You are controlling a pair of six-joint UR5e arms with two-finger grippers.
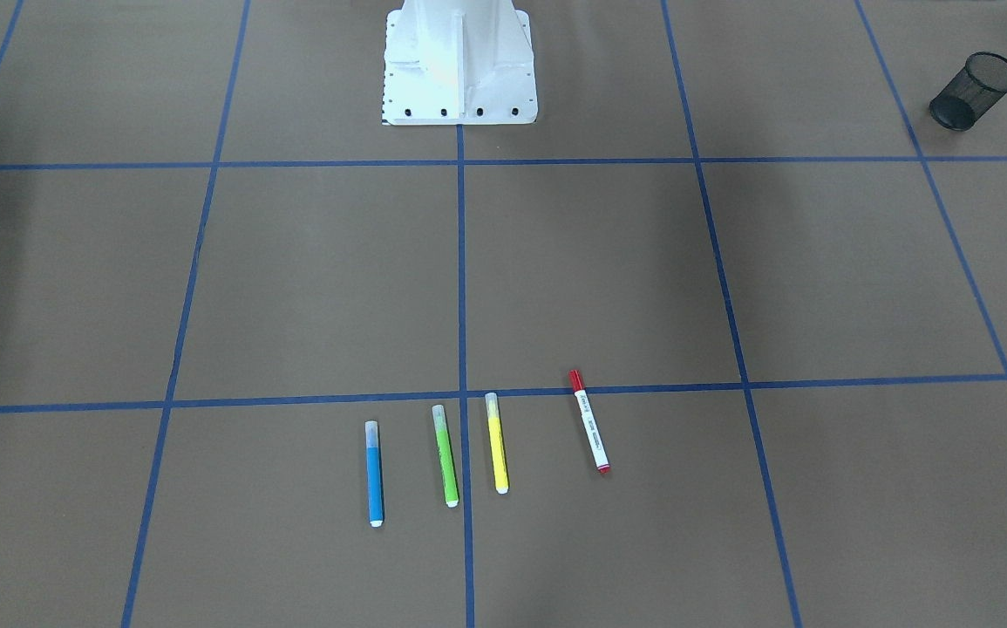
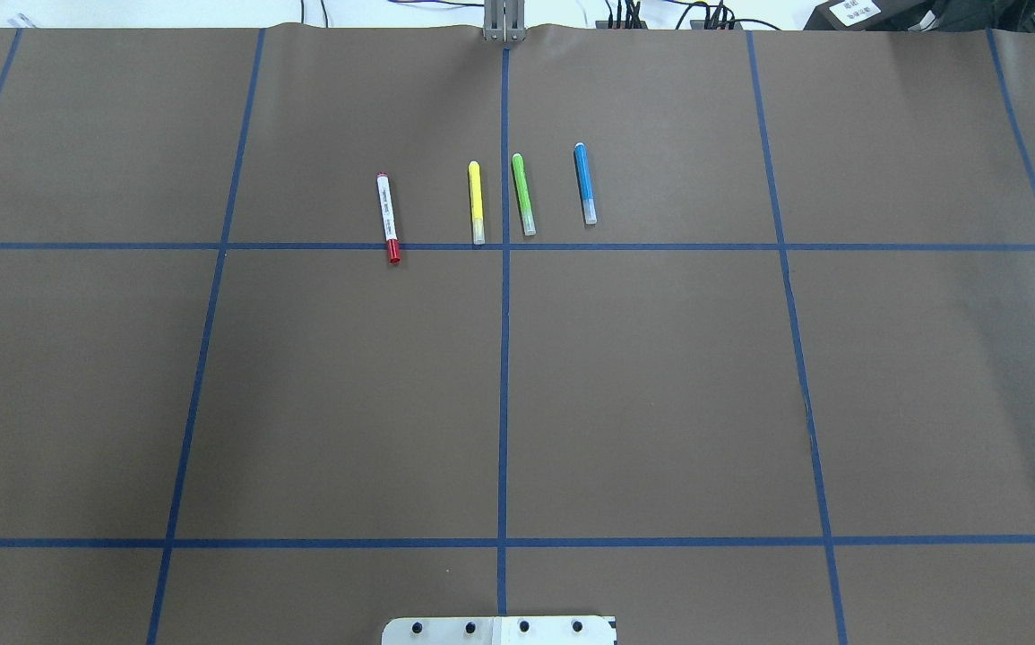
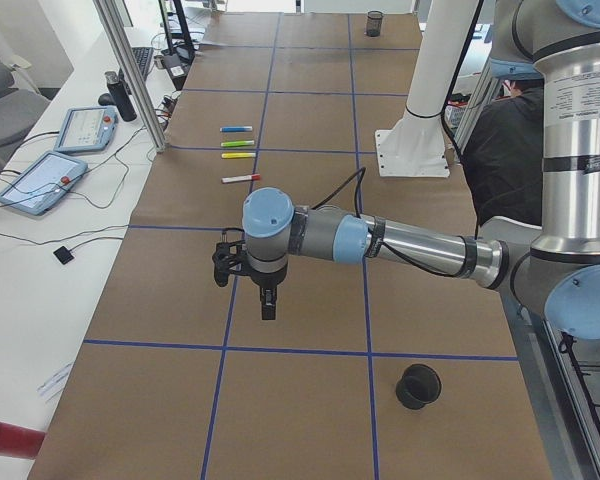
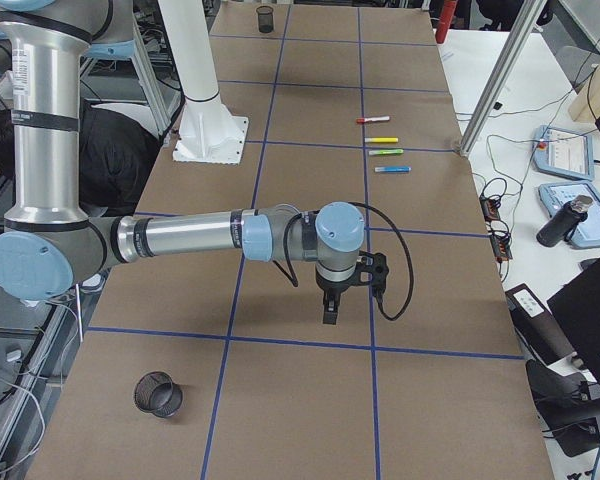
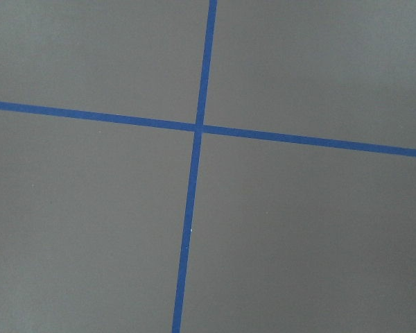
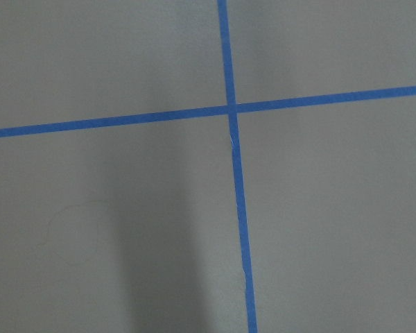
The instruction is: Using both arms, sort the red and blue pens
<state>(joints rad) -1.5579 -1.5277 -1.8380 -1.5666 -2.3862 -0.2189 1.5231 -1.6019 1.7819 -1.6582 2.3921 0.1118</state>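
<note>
The red pen [image 2: 388, 218], white-barrelled with a red cap, lies across a blue tape line on the far half of the table, left of centre in the overhead view. The blue pen [image 2: 584, 182] lies right of centre in the same row. Both also show in the front view: red pen [image 1: 589, 421], blue pen [image 1: 374, 473]. My left gripper [image 3: 267, 305] hangs high over the table's left end, far from the pens. My right gripper [image 4: 329, 312] hangs likewise over the right end. I cannot tell whether either is open or shut. Both wrist views show only brown paper and crossing tape.
A yellow marker [image 2: 476, 202] and a green marker [image 2: 523, 194] lie between the two pens. One black mesh cup [image 3: 417, 385] stands at the left end, another black mesh cup [image 4: 158, 394] at the right end. The white robot base [image 1: 459, 61] is mid-table. A person [image 3: 505, 150] sits behind it.
</note>
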